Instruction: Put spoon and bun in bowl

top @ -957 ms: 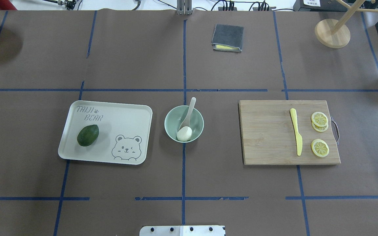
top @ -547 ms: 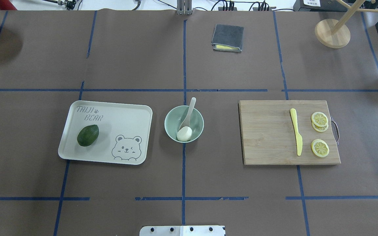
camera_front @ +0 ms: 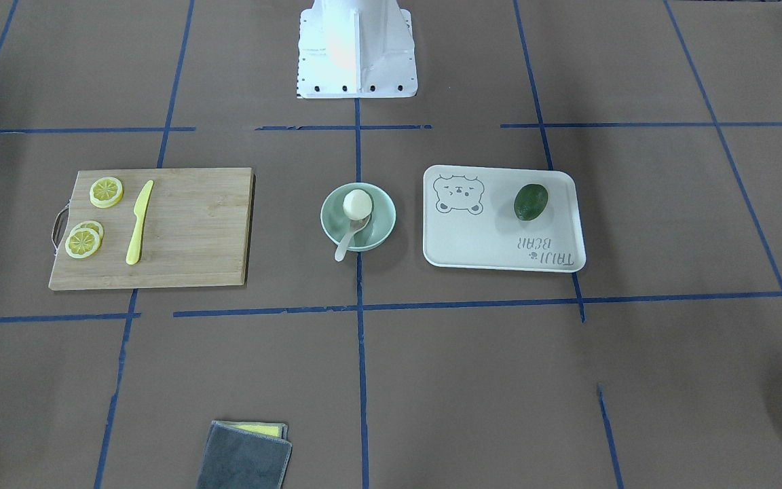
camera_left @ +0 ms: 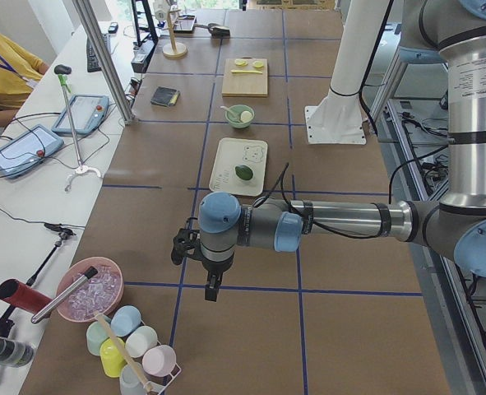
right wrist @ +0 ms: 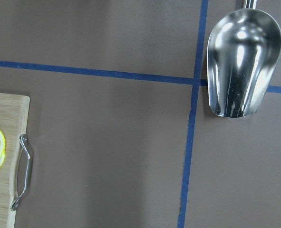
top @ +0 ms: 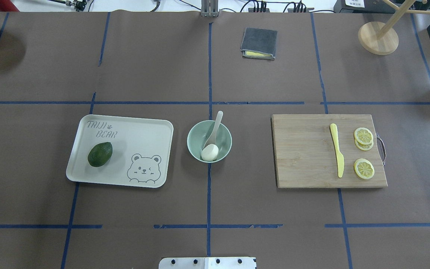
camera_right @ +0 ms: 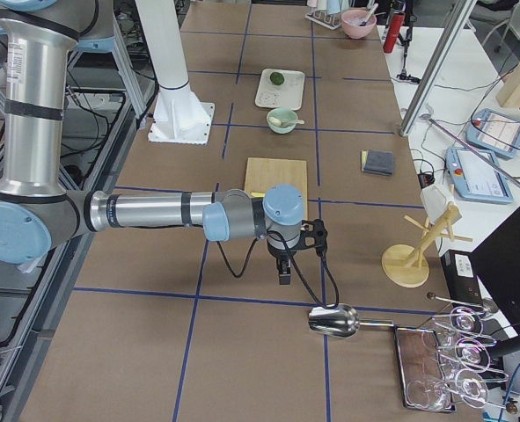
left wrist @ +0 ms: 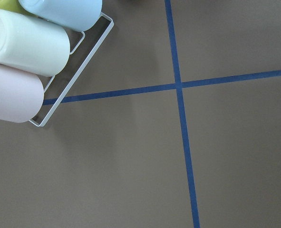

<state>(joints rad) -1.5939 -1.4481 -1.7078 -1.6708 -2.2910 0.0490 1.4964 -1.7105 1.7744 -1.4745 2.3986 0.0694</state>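
The mint-green bowl (top: 192,140) stands at the table's middle, also in the front view (camera_front: 383,207). The white bun (top: 209,152) lies inside it on the robot's side. The off-white spoon (top: 216,127) lies in the bowl with its scoop by the bun and its handle over the far rim (camera_front: 345,246). My left gripper (camera_left: 212,288) hangs over the table's far left end, far from the bowl. My right gripper (camera_right: 284,274) hangs beyond the cutting board at the right end. Both show only in the side views, so I cannot tell if they are open or shut.
A white bear tray (top: 125,129) with a green avocado (top: 100,154) lies left of the bowl. A cutting board (top: 304,153) with a yellow knife (top: 337,149) and lemon slices (top: 363,168) lies right. A metal scoop (right wrist: 242,61) and a cup rack (left wrist: 31,57) sit at the table's ends.
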